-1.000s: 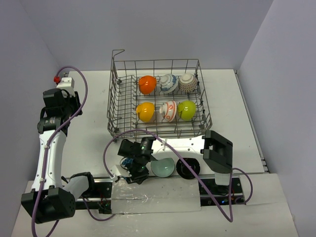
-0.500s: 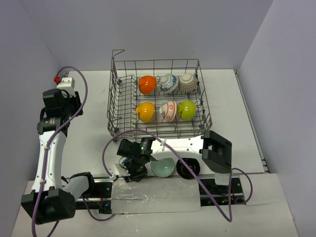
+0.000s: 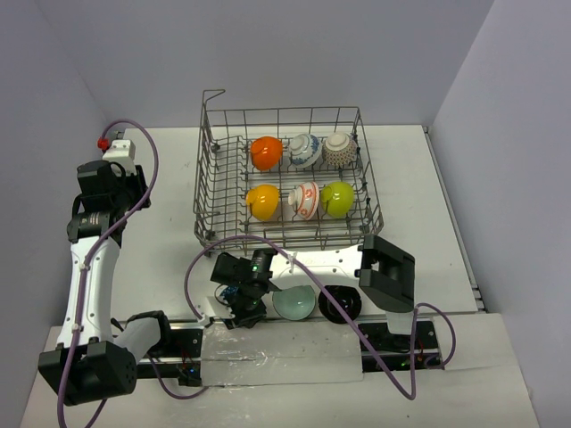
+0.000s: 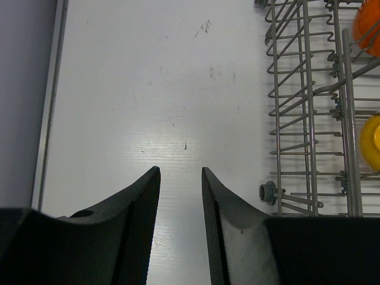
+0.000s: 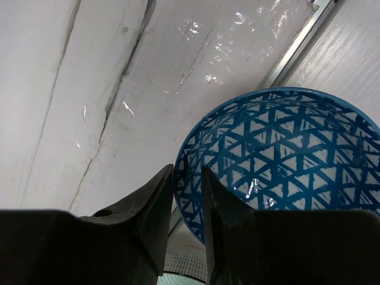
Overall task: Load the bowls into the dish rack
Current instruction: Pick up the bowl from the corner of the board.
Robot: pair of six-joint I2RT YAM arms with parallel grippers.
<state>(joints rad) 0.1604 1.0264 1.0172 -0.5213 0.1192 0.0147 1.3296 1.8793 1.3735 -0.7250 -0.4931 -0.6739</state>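
My right gripper point(image 5: 187, 169) is low at the table's near edge. Its jaws straddle the rim of the blue-patterned bowl point(image 5: 285, 154), one finger inside and one outside, closing on it. From above, only a sliver of that bowl point(image 3: 228, 292) shows under the wrist. A pale teal bowl point(image 3: 293, 304) and a glossy black bowl point(image 3: 340, 303) sit just to its right. The dish rack point(image 3: 284, 234) holds orange point(image 3: 266, 152), blue-and-white point(image 3: 304, 150), white-patterned point(image 3: 339, 149), yellow point(image 3: 263, 201), red-and-white point(image 3: 304, 199) and lime green point(image 3: 337, 198) bowls. My left gripper point(image 4: 180, 171) hovers open over bare table, left of the rack.
A strip of shiny clear tape point(image 5: 196, 65) covers the table's front edge beside the blue bowl. The rack's corner wheel point(image 4: 267, 192) is close to the left gripper's right side. Walls close in on the left, back and right.
The right jaws have narrowed onto the blue bowl's rim, and the right arm's elbow has shifted slightly left. The left arm has not moved.
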